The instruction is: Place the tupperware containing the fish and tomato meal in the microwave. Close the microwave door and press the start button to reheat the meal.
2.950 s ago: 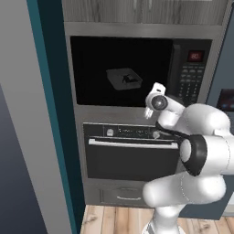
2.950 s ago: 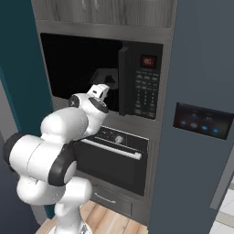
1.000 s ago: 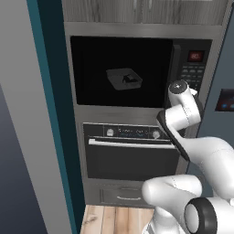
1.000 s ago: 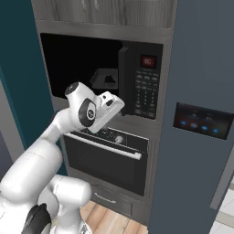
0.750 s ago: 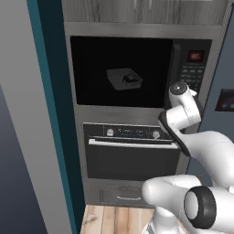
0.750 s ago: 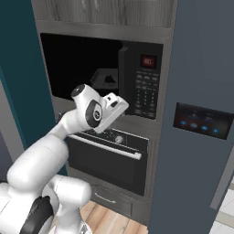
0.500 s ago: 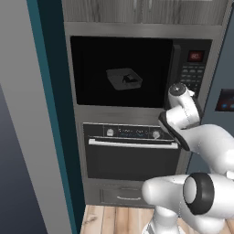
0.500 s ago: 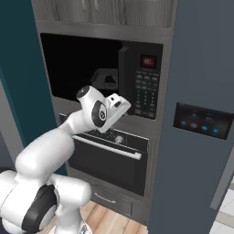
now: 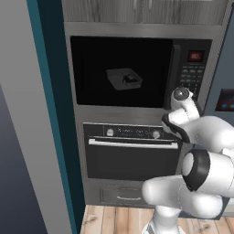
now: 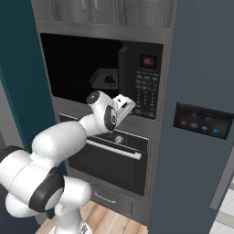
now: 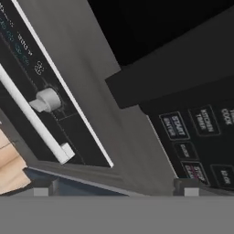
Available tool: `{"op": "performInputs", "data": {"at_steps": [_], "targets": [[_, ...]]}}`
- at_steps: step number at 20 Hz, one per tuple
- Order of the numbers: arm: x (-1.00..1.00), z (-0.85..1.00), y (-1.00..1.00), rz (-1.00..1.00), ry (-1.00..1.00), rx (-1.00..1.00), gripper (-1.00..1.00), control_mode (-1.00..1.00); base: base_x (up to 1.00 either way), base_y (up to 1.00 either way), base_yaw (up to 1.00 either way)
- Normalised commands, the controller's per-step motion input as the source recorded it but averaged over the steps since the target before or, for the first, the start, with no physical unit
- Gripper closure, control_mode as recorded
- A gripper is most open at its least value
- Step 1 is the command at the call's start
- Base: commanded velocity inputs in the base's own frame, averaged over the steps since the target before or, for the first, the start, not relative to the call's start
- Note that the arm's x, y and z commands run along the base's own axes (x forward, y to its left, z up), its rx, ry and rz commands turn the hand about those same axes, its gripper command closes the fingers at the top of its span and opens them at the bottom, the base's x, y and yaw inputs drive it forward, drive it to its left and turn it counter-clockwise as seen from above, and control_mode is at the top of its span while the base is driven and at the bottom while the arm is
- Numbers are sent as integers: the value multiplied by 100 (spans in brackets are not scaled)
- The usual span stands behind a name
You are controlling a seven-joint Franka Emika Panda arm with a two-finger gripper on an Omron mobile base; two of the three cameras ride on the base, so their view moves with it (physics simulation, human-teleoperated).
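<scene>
hand up at the keypad
gripper (image 10: 128, 103) spread wide, empty, beside the microwave (image 10: 105, 75); tupperware (image 9: 124, 78) sits inside.

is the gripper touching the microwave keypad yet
Apart. In the right base view the gripper hangs in front of the microwave, with a gap to the keypad; the hand view shows the buttons still ahead of the open fingertips.

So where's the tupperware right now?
The small pale grey translucent tupperware sits inside the black built-in microwave, behind its dark glass, left of the keypad panel in the left base view.
</scene>
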Motion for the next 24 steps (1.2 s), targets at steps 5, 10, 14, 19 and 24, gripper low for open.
{"op": "performInputs", "data": {"at_steps": [5, 10, 14, 19, 24], "targets": [[41, -27, -20, 9, -2, 0, -100, -100, 0, 0, 0], [45, -28, -25, 7, 0, 0, -100, -100, 0, 0, 0], [49, -16, -23, 6, 0, 0, -100, -100, 0, 0, 0], [56, -2, -13, 5, 0, 0, -100, -100, 0, 0, 0], [61, 0, -12, 4, 0, 0, -100, -100, 0, 0, 0]]}}
